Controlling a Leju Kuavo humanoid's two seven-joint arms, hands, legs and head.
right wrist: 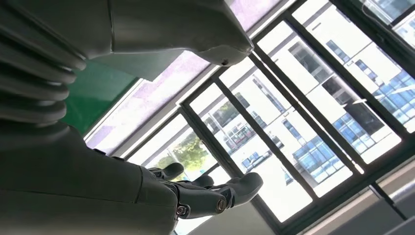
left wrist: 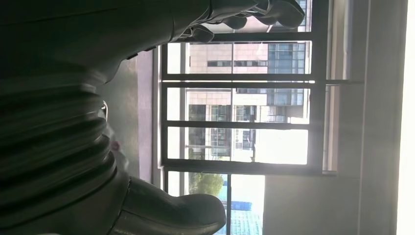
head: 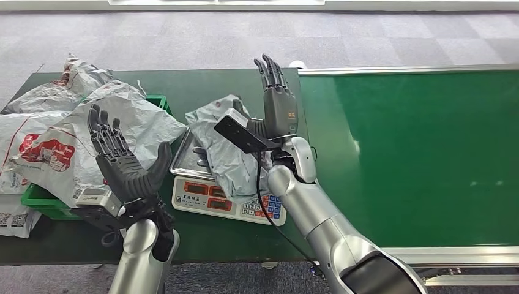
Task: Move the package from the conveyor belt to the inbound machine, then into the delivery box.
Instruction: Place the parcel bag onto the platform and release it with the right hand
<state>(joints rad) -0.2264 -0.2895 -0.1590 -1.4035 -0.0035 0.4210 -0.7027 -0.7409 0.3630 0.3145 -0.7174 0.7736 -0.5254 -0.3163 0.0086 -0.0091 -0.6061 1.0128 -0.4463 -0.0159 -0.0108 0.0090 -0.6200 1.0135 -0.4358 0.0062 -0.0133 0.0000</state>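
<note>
Grey package (head: 229, 150) lies on the scale (head: 227, 199) on our counter (head: 202, 86), beside the belt (head: 416, 153). Our right robot hand (head: 278, 101) is raised above it, fingers wide, holding nothing. Our left robot hand (head: 122, 159) is also spread wide and empty, near the crate (head: 43, 202) of parcels.

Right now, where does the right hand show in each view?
Head view: right hand raised at centre, fingers up and apart, holding nothing, beside the grey package on the scale.
Left wrist view: not in it.
Right wrist view: the same hand comes in from the left edge, thumb and darker fingers spread against the window.
Shared landmark: the green belt, also a green patch in the right wrist view.
</note>
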